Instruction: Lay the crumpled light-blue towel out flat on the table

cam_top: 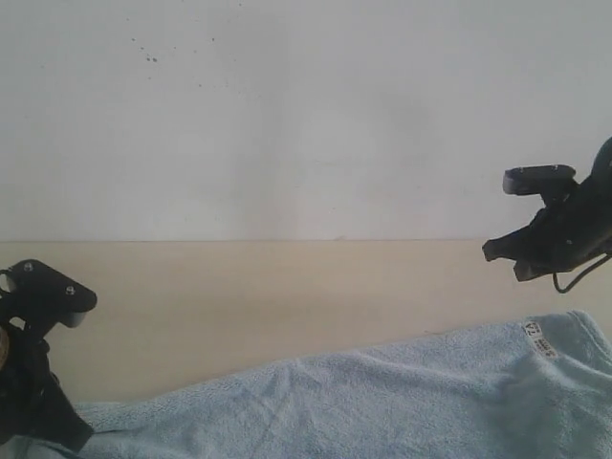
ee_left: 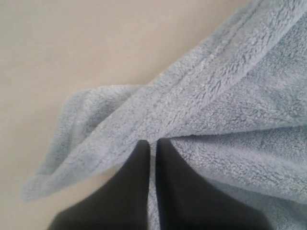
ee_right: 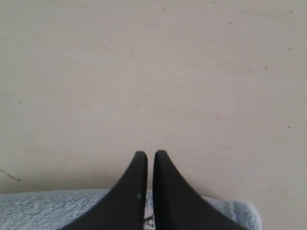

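The light-blue towel (cam_top: 382,402) lies along the near side of the beige table (cam_top: 239,296), with its white tag (cam_top: 540,339) near the right corner. My left gripper (cam_top: 81,438) is low at the towel's left end. In the left wrist view its jaws (ee_left: 152,142) are shut over a folded-over hemmed corner of the towel (ee_left: 230,96), and I see no cloth pinched between them. My right gripper (cam_top: 490,251) hangs above the table beyond the tag corner. It is shut (ee_right: 150,154) and holds nothing, with the towel's edge (ee_right: 48,208) and the tag (ee_right: 147,221) beneath it.
A white wall (cam_top: 306,115) rises behind the table's far edge. Bare tabletop (ee_right: 144,72) stretches beyond the towel toward the wall. The towel's near part runs out of the exterior view at the bottom.
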You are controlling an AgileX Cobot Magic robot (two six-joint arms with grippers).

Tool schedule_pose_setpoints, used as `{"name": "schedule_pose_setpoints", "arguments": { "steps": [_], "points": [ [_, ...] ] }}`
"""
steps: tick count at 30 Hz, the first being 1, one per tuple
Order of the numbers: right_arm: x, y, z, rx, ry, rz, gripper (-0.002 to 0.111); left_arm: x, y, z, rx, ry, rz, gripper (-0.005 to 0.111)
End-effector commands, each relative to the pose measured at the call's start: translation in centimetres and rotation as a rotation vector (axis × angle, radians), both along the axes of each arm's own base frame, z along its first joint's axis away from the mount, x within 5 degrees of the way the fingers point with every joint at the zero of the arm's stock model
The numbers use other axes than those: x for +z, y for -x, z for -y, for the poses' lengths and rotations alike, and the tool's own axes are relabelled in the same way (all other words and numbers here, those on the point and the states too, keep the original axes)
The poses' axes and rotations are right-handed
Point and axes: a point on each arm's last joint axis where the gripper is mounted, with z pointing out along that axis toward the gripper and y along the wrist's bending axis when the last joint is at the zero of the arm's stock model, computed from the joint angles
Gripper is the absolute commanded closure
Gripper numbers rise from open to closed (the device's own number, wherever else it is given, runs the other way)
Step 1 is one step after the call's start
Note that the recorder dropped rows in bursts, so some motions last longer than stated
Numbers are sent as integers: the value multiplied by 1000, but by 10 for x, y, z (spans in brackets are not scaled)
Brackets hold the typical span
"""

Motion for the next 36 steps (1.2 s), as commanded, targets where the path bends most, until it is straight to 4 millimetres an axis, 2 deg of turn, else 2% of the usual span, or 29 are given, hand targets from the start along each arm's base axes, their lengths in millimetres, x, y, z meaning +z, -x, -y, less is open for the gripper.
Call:
{"name": "schedule_pose_setpoints", "arguments": {
  "steps": [1,7,9,11,15,16,20,24,31,36],
  "points": [
    [26,10,-1,9,-14,21,104,29,8,-6,47,13,60,103],
    [33,21,-13,71,-98,-59,104,44,22,-16,93,-28,34,103],
    [33,23,-18,100,-124,-80,104,44,23,-17,75,-49,34,98],
    [33,25,-25,126,-151,-93,104,44,21,-17,61,-68,41,85],
    [33,27,-36,157,-156,-104,104,44,19,-18,41,-84,56,42],
    [33,27,-38,164,-156,-104,104,44,18,-18,33,-96,62,37],
    [33,28,-48,195,-152,-99,104,42,14,-22,-11,-177,74,41],
    [33,28,-56,209,-152,-94,104,26,7,-20,-33,-216,24,52],
    [34,28,-56,210,-153,-86,104,-4,0,-18,-24,-257,-81,52],
    [34,27,-56,215,-149,-80,104,-12,-4,-22,-33,-291,-105,52]
  ]
}}
